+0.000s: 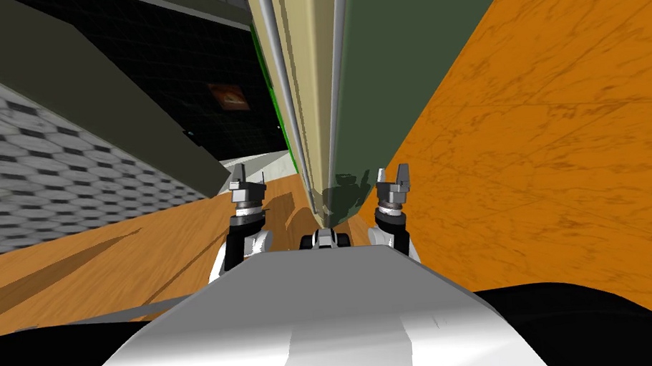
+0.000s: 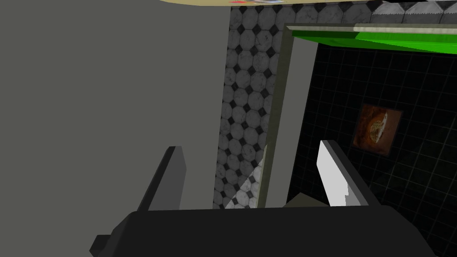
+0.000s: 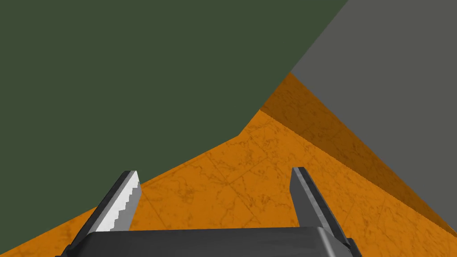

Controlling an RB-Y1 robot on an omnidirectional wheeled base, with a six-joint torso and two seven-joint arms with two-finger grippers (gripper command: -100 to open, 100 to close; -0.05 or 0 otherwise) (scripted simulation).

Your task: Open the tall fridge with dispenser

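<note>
Fridge [image 1: 353, 82] corner edge dead ahead, left gripper [image 1: 248, 174] released beside its beige door [image 1: 310, 85], right gripper [image 1: 392, 171] released by seemingly its green side, orange floor [image 1: 565, 139] spreading right.

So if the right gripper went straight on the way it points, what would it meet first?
The right gripper, fingers open, would probably meet the orange floor first. The dark green panel sits beside that line and might come first; depth is unclear.

Fridge side [image 1: 382, 80]: flat matt green. Handles [image 1: 280, 58]: smooth, metallic grey sheen. Floor [image 1: 565, 139]: orange, veined like polished stone. Wall [image 2: 243, 111]: grey patterned tiles.
</note>
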